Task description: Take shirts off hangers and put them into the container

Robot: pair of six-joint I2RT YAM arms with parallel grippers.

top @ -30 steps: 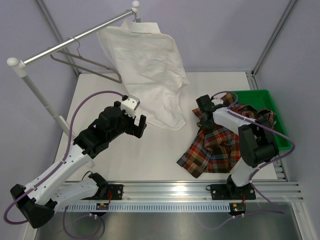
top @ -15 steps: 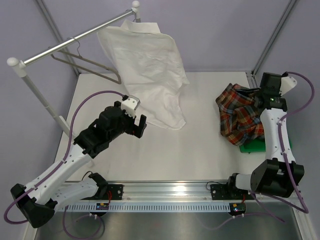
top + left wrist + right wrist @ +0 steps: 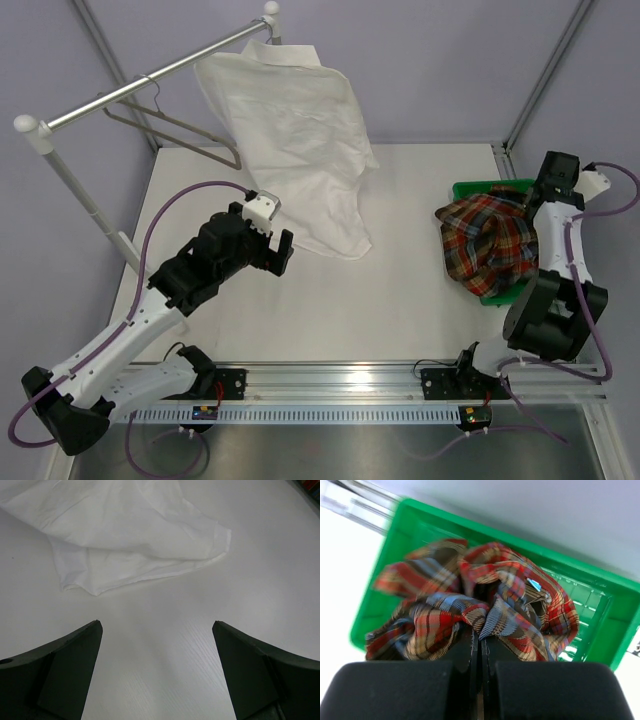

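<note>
The red-orange plaid shirt (image 3: 485, 240) hangs bunched over the green container (image 3: 468, 188) at the right edge of the table, spilling past its left rim. My right gripper (image 3: 537, 212) is above the bin, shut on a fold of the plaid shirt (image 3: 440, 625); in the right wrist view the gripper (image 3: 481, 630) has cloth pinched between its closed jaws, with the container (image 3: 402, 545) below. The off-white shirt (image 3: 290, 130) hangs from the rail, its hem on the table. My left gripper (image 3: 271, 256) is open just short of that hem (image 3: 125, 535), and the gripper (image 3: 157, 625) holds nothing.
A silver rail (image 3: 130, 95) on white posts crosses the back left. A bare wire hanger (image 3: 170, 130) hangs from it beside the white shirt. Metal frame posts (image 3: 540, 80) stand at the back right corner near the bin.
My right arm has swung the plaid shirt off the table's middle right and carried it over the green bin. The left arm and white shirt have not moved.
</note>
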